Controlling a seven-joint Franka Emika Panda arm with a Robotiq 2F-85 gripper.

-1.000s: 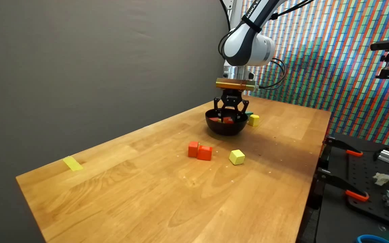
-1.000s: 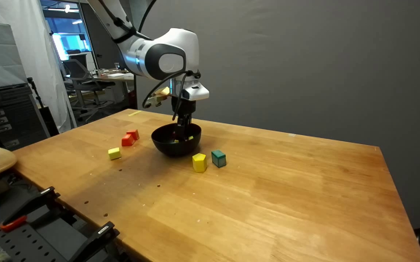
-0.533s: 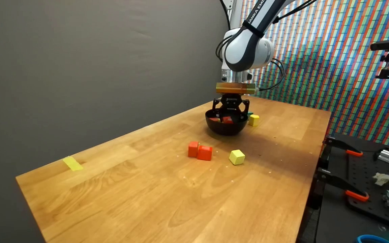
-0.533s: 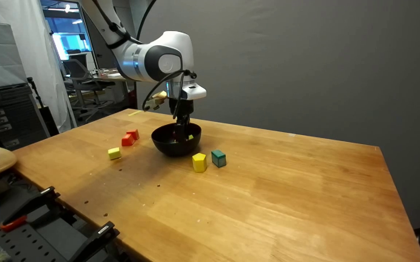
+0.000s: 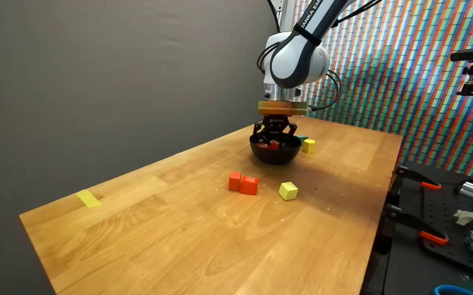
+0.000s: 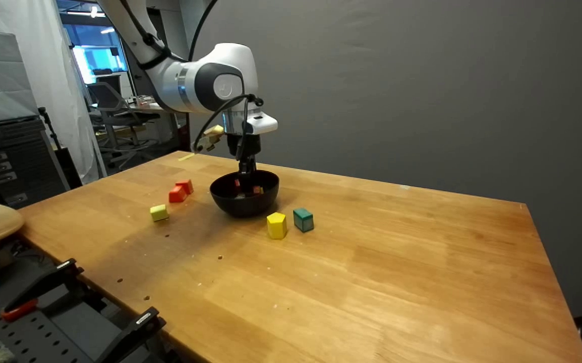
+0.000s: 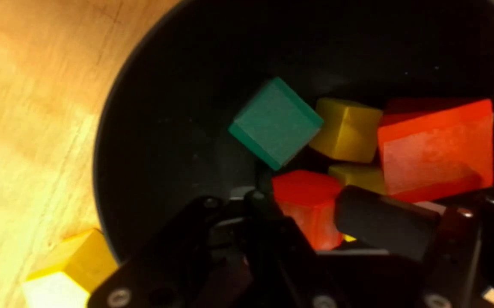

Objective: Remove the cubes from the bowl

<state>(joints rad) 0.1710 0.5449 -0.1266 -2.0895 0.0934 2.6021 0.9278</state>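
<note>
I have the gripper point(image 5: 274, 141) pointing down into the black bowl point(image 5: 275, 157), which stands upright on the table point(image 5: 203, 229). The jaws stand part-way apart, one on either side of a faceted red block point(image 7: 309, 214) in the bowl; whether they press on it I cannot tell. In my wrist view that block turns its many-sided end toward twelve o'clock and runs its side toward six, partly hidden by the fingers point(image 7: 386, 220).

Reading the clock from it, a green cube point(image 7: 276, 124) lies in the bowl toward eleven, set cornerwise, its corners at twelve, three, six and nine. A yellow cube point(image 7: 347, 130) sits toward one. An orange-red block point(image 7: 437, 154) lies toward two, its long axis running from about nine to just short of three.

In an exterior view, two red cubes point(image 5: 249, 185) rest on the table between seven and eight o'clock of the bowl, and a pale yellow cube point(image 5: 288, 191) between five and six.

For writing, I can read "ANKA EM" along the arm point(image 5: 296, 61), climbing toward one o'clock; the pale mark on the gripper is too small to read.
</note>
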